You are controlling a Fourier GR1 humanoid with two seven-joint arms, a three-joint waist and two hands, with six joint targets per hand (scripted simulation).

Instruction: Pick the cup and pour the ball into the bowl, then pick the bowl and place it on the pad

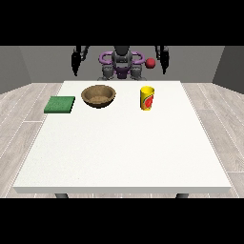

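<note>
Both hands (75, 61) (164, 58) raised, finger state unclear; bowl (98, 95) between pad (60, 104) and cup (147, 97); ball (150, 63) seemingly airborne

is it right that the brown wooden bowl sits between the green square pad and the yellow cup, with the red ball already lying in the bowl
Not quite. The front view shows the brown wooden bowl holding nothing; the red ball shows above the table's far edge, beyond the yellow cup. The rest holds: the bowl sits between the green square pad and the cup.

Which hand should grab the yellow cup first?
Probably the robot's left hand, at the view's right: the cup stands on that side of the table, nearer to it.
</note>
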